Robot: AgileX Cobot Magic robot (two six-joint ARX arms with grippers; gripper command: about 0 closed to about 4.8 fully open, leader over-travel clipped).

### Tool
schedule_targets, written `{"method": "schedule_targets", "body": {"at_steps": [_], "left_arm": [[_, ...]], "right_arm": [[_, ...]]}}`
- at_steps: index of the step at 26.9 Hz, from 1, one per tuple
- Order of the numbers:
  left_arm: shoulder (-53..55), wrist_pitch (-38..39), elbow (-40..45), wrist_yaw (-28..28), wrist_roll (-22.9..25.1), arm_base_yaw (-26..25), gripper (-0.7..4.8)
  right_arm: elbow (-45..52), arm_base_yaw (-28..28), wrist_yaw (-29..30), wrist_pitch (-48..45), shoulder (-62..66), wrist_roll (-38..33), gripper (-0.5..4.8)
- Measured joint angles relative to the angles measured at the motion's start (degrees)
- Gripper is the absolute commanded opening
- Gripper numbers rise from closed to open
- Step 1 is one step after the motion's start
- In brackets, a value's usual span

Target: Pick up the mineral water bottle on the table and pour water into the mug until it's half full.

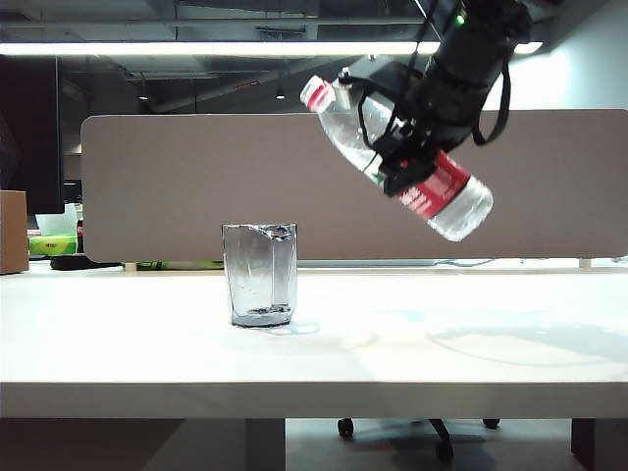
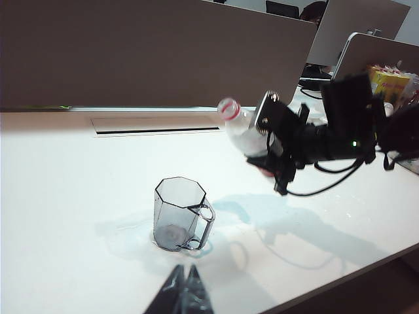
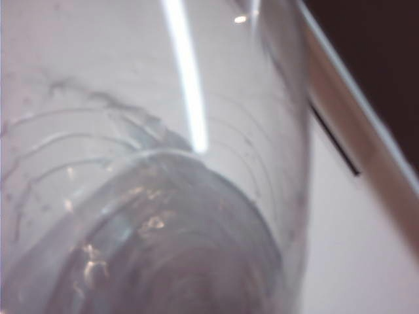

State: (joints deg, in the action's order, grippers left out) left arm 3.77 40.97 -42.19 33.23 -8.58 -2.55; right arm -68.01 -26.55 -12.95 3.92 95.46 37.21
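Observation:
The mineral water bottle [image 1: 392,147] hangs tilted high above the table [image 1: 461,363], its red-ringed neck pointing up and left and its base down and right. My right gripper [image 1: 404,162] is shut on the bottle's middle by the red label. The bottle also shows in the left wrist view [image 2: 237,125], and its clear wall with water inside fills the right wrist view [image 3: 163,196]. The faceted mug [image 1: 260,275] stands upright on the table, left of and below the bottle's mouth [image 2: 178,212]. My left gripper [image 2: 186,275] hovers shut near the mug, holding nothing.
A grey divider panel [image 1: 147,186] runs along the table's far edge. A cardboard box [image 1: 12,231] sits at the far left. A dark cable slot [image 2: 157,125] lies in the tabletop behind the mug. The right arm's cables [image 2: 321,186] droop above the table.

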Motion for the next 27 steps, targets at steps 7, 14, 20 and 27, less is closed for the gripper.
{"method": "schedule_targets", "body": {"at_steps": [7, 14, 20, 27], "left_arm": [[0.0, 0.0, 0.0, 0.0, 0.0, 0.0, -0.05], [0.0, 0.0, 0.0, 0.0, 0.0, 0.0, -0.05], [0.0, 0.0, 0.0, 0.0, 0.0, 0.0, -0.05], [0.0, 0.0, 0.0, 0.0, 0.0, 0.0, -0.05]], "right_arm": [[-6.4, -1.3, -7.3, 9.7, 4.3, 4.8, 2.30], [-9.6, -6.9, -17.3, 10.5, 9.2, 16.4, 2.30], [-12.0, -8.5, -25.1, 13.7, 12.9, 20.2, 2.30], [-13.1, -9.2, -31.9, 15.1, 13.1, 24.0, 2.30]]}}
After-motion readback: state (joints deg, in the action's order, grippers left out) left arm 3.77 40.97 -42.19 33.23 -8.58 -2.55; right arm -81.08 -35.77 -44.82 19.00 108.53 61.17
